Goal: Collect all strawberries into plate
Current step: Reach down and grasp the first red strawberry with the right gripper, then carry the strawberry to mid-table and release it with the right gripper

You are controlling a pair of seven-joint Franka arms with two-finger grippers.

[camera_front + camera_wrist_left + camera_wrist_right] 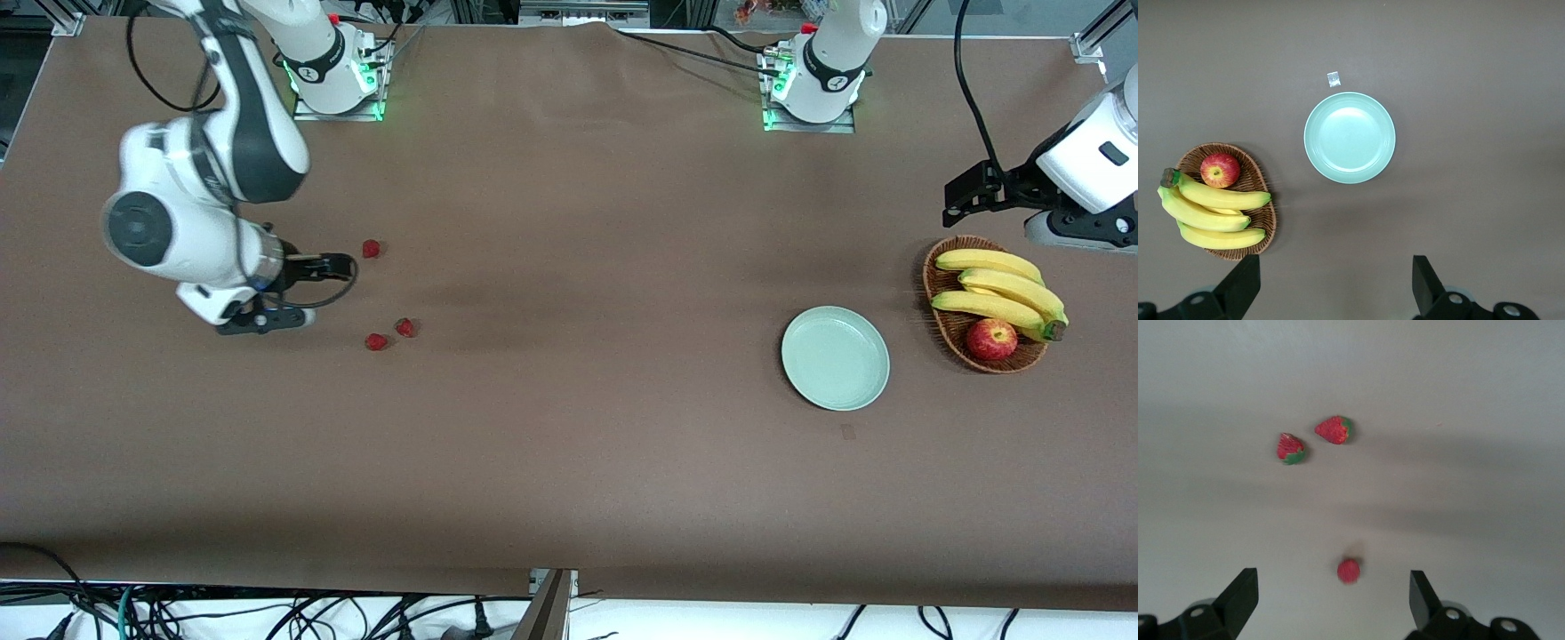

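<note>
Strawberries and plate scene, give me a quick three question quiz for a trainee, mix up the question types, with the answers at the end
1. True or false: one of the strawberries already lies in the plate.
2. How many strawberries are on the table?
3. Which gripper is nearest the strawberries? A) left gripper B) right gripper

Key
1. False: the plate holds nothing; all the berries lie on the table toward the right arm's end.
2. Three: one apart and a pair nearer the front camera.
3. B: open beside the berries; the left gripper, also open, waits above the basket end.
</note>
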